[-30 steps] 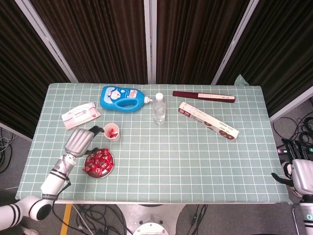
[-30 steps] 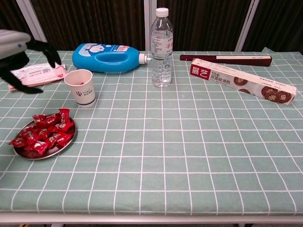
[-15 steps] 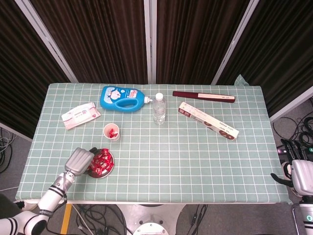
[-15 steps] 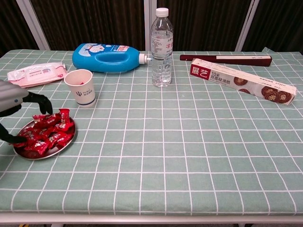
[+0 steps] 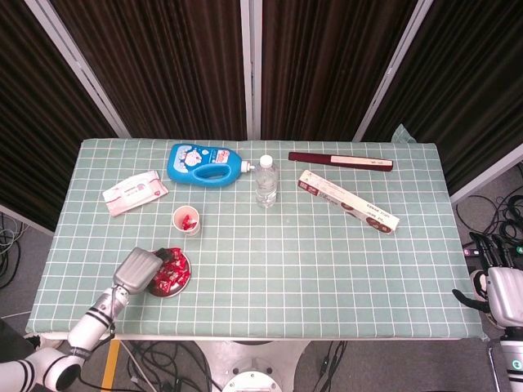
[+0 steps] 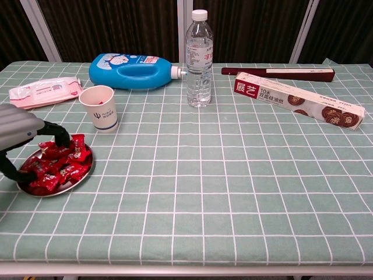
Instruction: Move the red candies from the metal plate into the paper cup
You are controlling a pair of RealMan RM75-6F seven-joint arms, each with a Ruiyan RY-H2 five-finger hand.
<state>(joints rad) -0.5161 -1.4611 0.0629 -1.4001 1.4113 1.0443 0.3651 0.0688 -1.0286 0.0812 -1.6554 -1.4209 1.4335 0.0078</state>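
The tabletop (image 6: 245, 192), under a green checked cloth, carries everything. Well beyond the left robot hand (image 6: 20, 131) lie a blue jug (image 6: 131, 71), a long foil box (image 6: 298, 100), a dark flat case (image 6: 278, 72), a water bottle (image 6: 199, 58) and a wipes pack (image 6: 44, 91). The left robot hand hangs low over the near-left edge of the metal plate (image 6: 78, 178), its dark fingers (image 6: 58, 133) curled down and spread around the heap of red candies (image 6: 58, 163), the tips touching or just above the wrappers; whether it holds one I cannot tell. The paper cup (image 6: 100, 108) stands just beyond the plate, on the far side of the robot hand, with a little red already inside in the head view. The right robot hand (image 5: 502, 294) hangs off the far right edge of the tabletop, its fingers too blurred to read. The risk I see is a loose pinch: the slick wrappers could slip and a candy drop onto the cloth. Pressing down on the rim could tip the shallow plate, and a wide swing could knock the light cup over.
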